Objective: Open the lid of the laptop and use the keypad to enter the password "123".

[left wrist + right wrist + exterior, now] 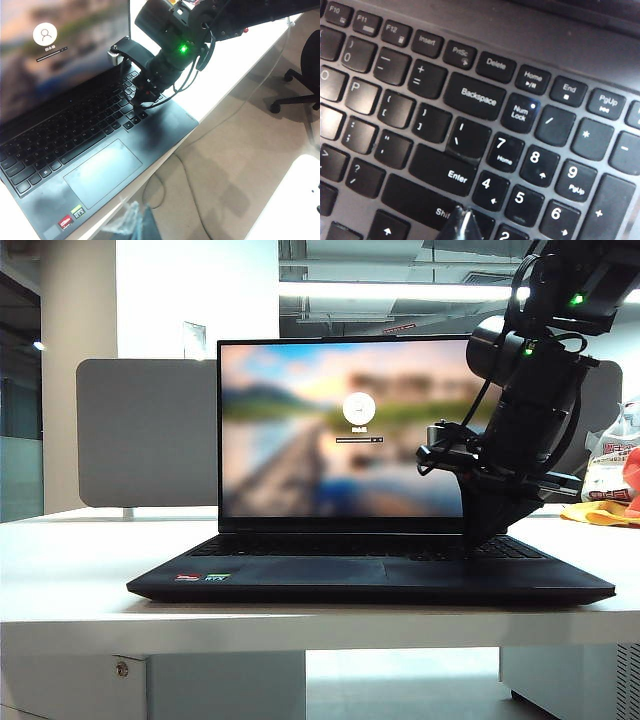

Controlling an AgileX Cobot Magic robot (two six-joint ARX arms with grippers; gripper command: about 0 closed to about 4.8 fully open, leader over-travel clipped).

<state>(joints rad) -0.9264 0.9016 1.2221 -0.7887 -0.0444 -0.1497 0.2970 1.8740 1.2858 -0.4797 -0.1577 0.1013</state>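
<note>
The right end effector [460, 222], pressed together, seems to touch the keypad [545, 170] near its lower keys on the open laptop [370, 575]; the left end effector, unseen, is pressed together too.

Black laptop [370, 578], white-lettered black keypad [545, 170], red and green stickers [71, 216], grey divider board [145, 435]

A white table [60, 580] is stretching across the front, its small round lock [121, 669] showing below the edge. A grey divider board [145, 435] is standing upright at the back. Bags and yellow packaging [610, 490] are sitting at the far right. A black office chair [305, 75] is waiting on the floor.
</note>
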